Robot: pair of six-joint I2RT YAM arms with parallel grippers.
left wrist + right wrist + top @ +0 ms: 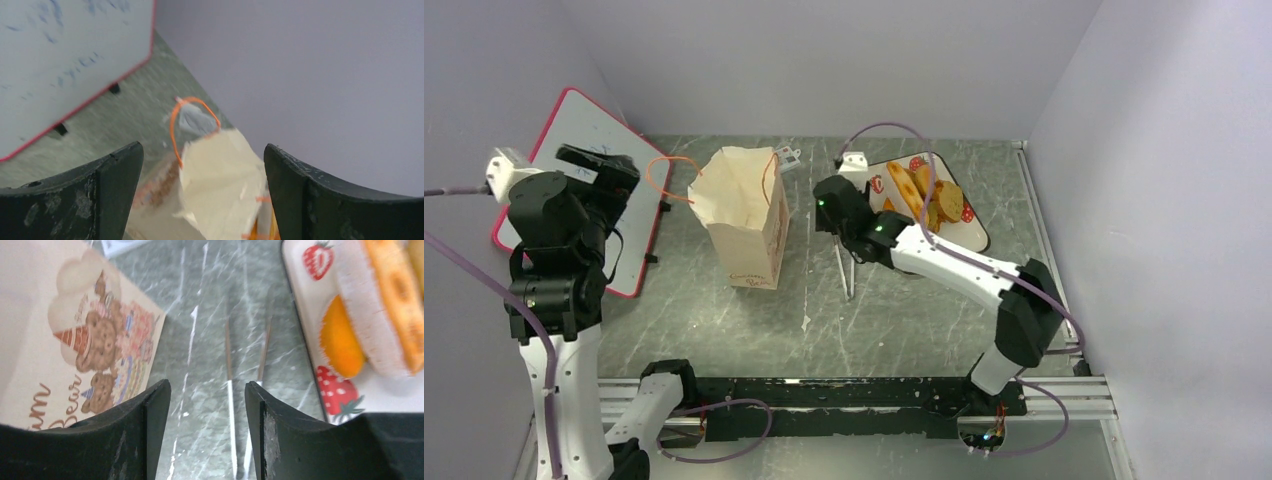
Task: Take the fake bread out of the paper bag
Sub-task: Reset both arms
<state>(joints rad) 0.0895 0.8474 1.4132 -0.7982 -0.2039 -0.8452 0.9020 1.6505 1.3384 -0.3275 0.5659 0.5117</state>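
Paper bag point(746, 215) upright mid-frame, fake bread point(921, 193) on tray point(970, 233) upper right; left end effector point(202, 149) and right end effector point(207, 395) both spread, empty (bag contents unseen); risk: light bag tips or a cord handle point(195, 99) snags on reaching in.

From above, the paper bag point(746, 215) has an open top that shows part of its inside. The left wrist view is blurred and crops the bag at the bottom. The right wrist view cuts its lettering at the left edge, and the blurred fake bread point(345, 342) at the top and right.
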